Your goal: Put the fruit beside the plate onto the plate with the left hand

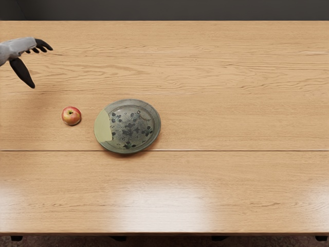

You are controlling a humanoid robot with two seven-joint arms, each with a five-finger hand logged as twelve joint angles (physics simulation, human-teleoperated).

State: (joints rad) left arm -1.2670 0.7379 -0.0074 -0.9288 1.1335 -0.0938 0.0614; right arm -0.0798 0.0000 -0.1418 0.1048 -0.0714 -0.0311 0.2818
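Red-and-yellow apple rests on the wooden table, just left of the patterned plate and apart from it. Left hand hovers above-left, fingers spread, holding nothing. Step in hand: approach. Next: descend over the apple and grasp.

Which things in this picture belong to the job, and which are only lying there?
Belong to the job:
- apple, beside the plate
- plate
- left hand, open, away from the apple

Only there:
- table, which bears them
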